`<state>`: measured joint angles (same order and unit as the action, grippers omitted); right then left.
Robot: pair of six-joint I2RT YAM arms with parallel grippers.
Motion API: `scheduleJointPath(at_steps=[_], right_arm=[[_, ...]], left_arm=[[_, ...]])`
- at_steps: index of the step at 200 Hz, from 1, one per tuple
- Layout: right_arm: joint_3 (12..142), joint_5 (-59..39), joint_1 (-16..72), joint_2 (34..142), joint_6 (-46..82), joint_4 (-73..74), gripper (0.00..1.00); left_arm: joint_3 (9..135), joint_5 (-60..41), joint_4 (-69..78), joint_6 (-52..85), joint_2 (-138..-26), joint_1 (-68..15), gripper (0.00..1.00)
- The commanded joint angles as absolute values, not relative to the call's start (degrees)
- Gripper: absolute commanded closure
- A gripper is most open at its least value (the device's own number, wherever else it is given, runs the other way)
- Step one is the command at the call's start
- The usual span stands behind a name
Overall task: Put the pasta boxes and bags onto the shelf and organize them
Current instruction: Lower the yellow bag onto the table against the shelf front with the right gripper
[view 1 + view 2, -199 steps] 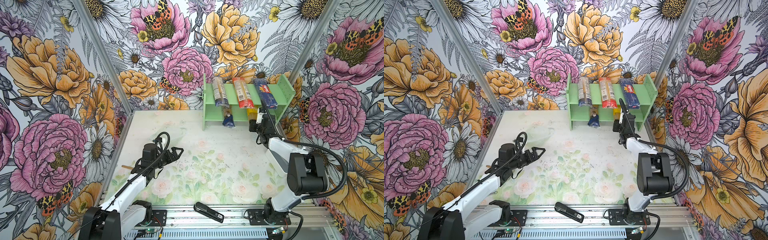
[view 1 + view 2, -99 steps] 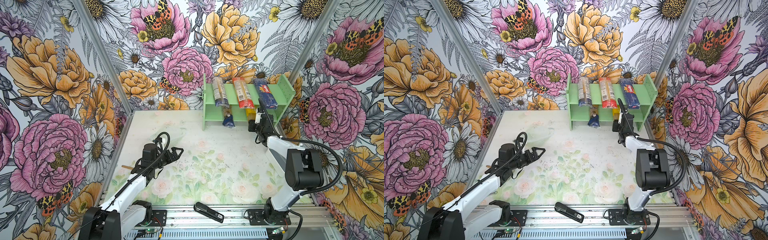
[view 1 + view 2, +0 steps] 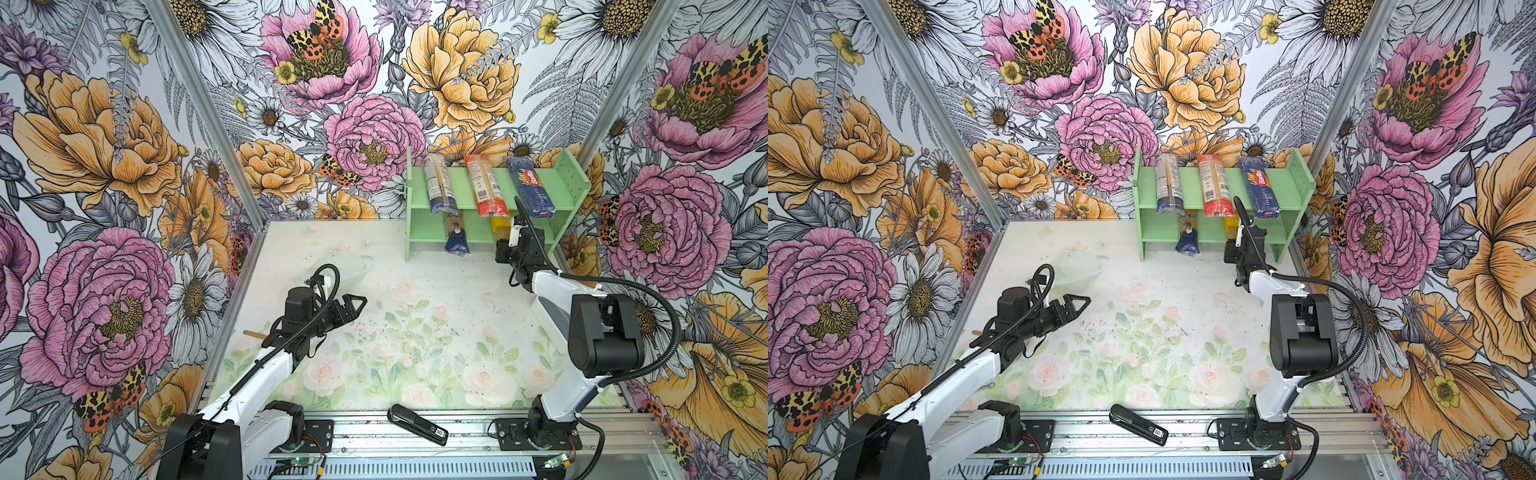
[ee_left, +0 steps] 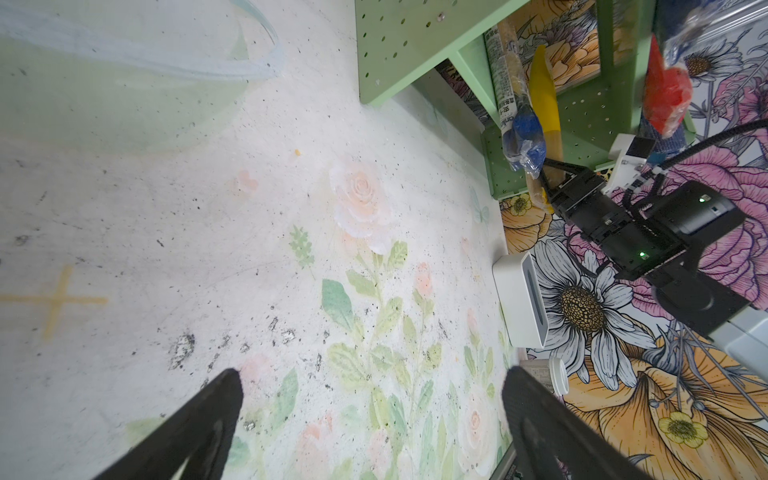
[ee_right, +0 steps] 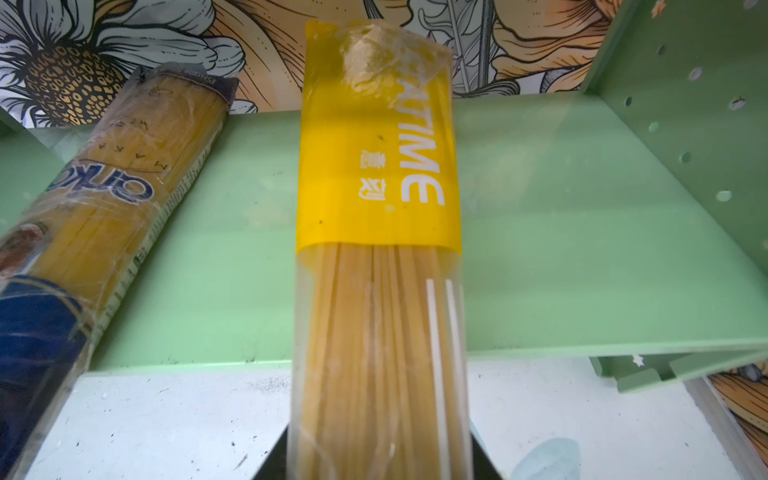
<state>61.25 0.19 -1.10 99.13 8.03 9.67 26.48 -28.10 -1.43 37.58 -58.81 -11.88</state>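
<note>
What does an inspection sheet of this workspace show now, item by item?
Surface: floral table mat, scattered with dark specks.
Job's things: green shelf; top tier holds clear-blue pack, red-ended pack, Barilla box; lower tier holds blue-gold pack, with yellow pack partly in.
Clutter: black stapler-like object on front rail; white box by the wall; clear bowl on the mat.
End effectors: left end effector open, empty; right end effector shut on yellow pack.
Cables: black hose along right arm; cable loop at left wrist.
Surroundings: flower-printed walls.
</note>
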Motion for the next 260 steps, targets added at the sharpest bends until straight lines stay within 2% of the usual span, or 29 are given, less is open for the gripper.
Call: scheduleJointPath(at_steps=[1, 53, 129, 207, 217, 228, 260], right_arm=[[63.3, 1.9, -1.4, 98.0, 8.0, 16.9, 0.88], [63.5, 2.5, -1.4, 98.2, 9.0, 15.4, 0.81], [63.7, 3.2, -1.5, 98.1, 9.6, 13.3, 0.62], [64.0, 3.5, -1.4, 98.1, 9.8, 12.7, 0.56], [64.1, 3.5, -1.5, 98.1, 9.8, 12.7, 0.48], [64.1, 3.4, -1.4, 98.0, 9.6, 12.7, 0.43], [64.1, 3.5, -1.5, 97.5, 9.2, 12.8, 0.40]], left_arm=[[27.4, -27.3, -0.7, 37.4, -58.0, -12.0, 0.01], [27.2, -27.4, -0.5, 37.4, -57.8, -12.1, 0.01], [27.2, -27.7, 0.0, 37.4, -58.0, -12.1, 0.01], [27.3, -28.0, 0.5, 37.5, -58.3, -12.0, 0.01], [27.2, -28.1, 0.5, 37.5, -58.3, -12.0, 0.01], [27.2, -28.0, 0.5, 37.5, -58.3, -12.0, 0.01], [27.1, -28.1, 0.5, 37.4, -58.2, -11.9, 0.01]])
